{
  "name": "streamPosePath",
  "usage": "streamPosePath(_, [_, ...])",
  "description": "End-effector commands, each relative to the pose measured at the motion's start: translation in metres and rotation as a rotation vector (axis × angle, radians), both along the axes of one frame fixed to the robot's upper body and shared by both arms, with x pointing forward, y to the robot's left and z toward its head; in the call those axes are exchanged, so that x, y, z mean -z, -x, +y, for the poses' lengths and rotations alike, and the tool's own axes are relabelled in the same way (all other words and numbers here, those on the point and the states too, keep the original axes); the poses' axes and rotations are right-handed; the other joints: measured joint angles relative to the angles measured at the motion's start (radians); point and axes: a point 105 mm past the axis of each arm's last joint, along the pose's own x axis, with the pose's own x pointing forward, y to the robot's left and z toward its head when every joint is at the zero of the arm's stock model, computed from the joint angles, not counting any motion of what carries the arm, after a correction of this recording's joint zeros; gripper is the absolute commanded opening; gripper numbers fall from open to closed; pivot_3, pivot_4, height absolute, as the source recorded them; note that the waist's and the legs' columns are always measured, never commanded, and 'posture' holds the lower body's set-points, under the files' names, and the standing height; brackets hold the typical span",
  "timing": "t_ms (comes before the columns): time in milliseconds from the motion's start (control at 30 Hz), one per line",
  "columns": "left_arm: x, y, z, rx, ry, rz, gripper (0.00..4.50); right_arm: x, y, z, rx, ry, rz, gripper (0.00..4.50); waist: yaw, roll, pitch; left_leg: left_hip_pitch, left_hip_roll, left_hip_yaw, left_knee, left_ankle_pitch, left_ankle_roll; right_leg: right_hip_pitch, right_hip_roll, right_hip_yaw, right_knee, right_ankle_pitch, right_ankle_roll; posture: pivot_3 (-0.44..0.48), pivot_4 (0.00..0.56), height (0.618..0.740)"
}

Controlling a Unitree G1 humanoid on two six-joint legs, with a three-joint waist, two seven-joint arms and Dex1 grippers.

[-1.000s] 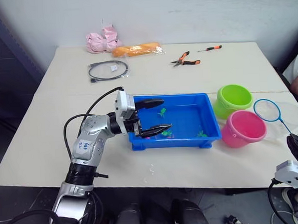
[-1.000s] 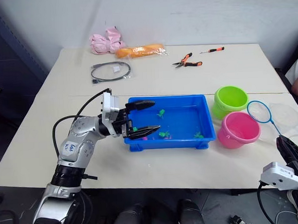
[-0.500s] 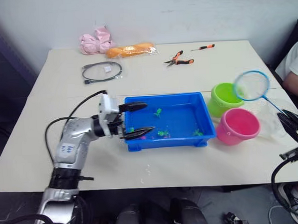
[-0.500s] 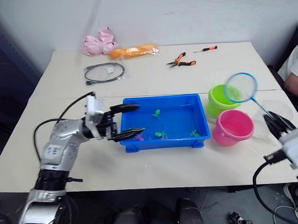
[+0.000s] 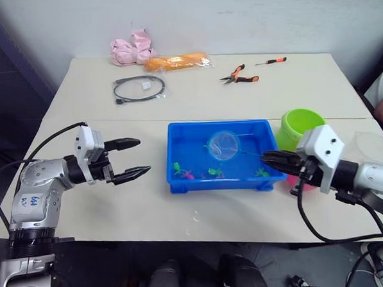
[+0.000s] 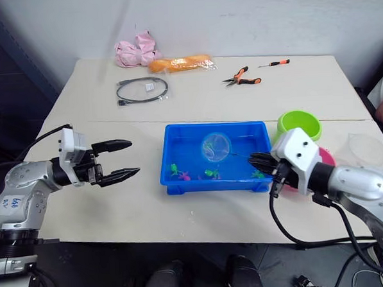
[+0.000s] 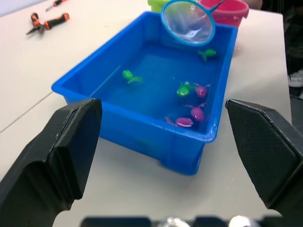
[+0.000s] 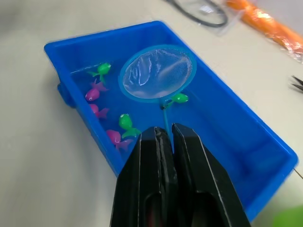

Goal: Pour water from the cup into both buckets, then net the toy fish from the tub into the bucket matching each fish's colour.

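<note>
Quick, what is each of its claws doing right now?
Left gripper: open, holding nothing.
Right gripper: shut on the net handle, hoop over the tub.

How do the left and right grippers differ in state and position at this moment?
The left gripper is open and holds nothing; the right gripper is shut on the net's handle. The left gripper sits over bare table beside the blue tub, apart from it; the right gripper reaches in from the tub's opposite end, holding the hoop above the toy fish. Both have two black fingers.

Glossy blue plastic tub (image 7: 142, 101), fine translucent mesh net (image 8: 157, 73), matt table (image 5: 196, 104).
</note>
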Motion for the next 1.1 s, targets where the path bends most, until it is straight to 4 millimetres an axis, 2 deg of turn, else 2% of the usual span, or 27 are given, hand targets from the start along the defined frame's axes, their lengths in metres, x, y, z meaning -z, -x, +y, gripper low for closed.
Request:
streamPosePath(33, [-0.007,0.009,-0.006,0.028,-0.004,-0.030,4.47,0.000,-0.009,-0.005,-0.052,0.131,-0.013,0.00,0.000,0.000,0.000,0.000,0.000,0.000,0.000,0.000,0.000,0.000,0.000,0.000,0.000,0.000,0.000,0.000,0.150,0.740])
streamPosePath(200, [0.002,0.014,-0.015,0.019,0.018,-0.003,4.47,0.006,-0.013,0.006,-0.174,0.202,-0.026,0.00,-0.001,0.000,0.000,-0.001,0.000,0.000,-0.001,-0.001,0.000,0.000,0.002,-0.002,0.002,0.000,0.000,0.000,0.150,0.740])
streamPosePath(333, [0.007,0.017,-0.024,0.011,0.024,0.010,4.47,0.013,-0.017,0.012,-0.203,0.189,0.004,0.00,-0.001,0.000,0.000,-0.001,0.000,0.001,0.000,0.000,0.000,0.000,0.002,-0.002,0.003,0.000,0.001,0.000,0.150,0.740])
streamPosePath(467, [0.008,0.018,-0.032,0.025,0.034,0.011,4.47,0.026,-0.023,0.013,-0.223,0.262,0.002,0.00,0.000,0.000,0.000,-0.001,0.000,0.001,0.001,0.000,-0.001,0.000,0.002,-0.001,0.003,0.000,0.001,0.000,0.150,0.740])
streamPosePath(700, [0.003,0.016,-0.040,0.046,0.041,-0.003,4.47,0.026,-0.052,-0.009,-0.135,0.396,-0.085,0.00,-0.002,0.000,0.000,-0.001,0.000,0.002,0.001,0.000,-0.001,0.000,0.002,-0.001,0.004,0.000,0.001,0.000,0.150,0.740])
streamPosePath(800, [0.003,0.017,-0.042,0.056,0.041,0.001,4.47,0.016,-0.065,-0.019,-0.062,0.382,-0.145,0.00,-0.002,0.000,0.000,-0.001,0.000,0.002,0.001,0.000,-0.001,0.000,0.003,-0.001,0.004,0.000,0.001,0.000,0.150,0.740])
streamPosePath(933, [0.003,0.016,-0.043,0.061,0.043,0.005,4.47,0.017,-0.069,-0.034,-0.046,0.447,-0.166,0.00,-0.003,0.000,0.000,-0.001,0.000,0.002,0.001,0.000,-0.001,0.000,0.003,-0.001,0.005,0.000,0.001,0.000,0.150,0.740])
streamPosePath(1100, [0.005,0.018,-0.044,0.068,0.043,0.016,4.47,0.023,-0.065,-0.037,-0.112,0.505,-0.165,0.00,-0.003,0.000,0.000,-0.001,0.000,0.002,0.001,0.001,-0.001,0.000,0.003,-0.001,0.005,0.000,0.001,0.000,0.150,0.740])
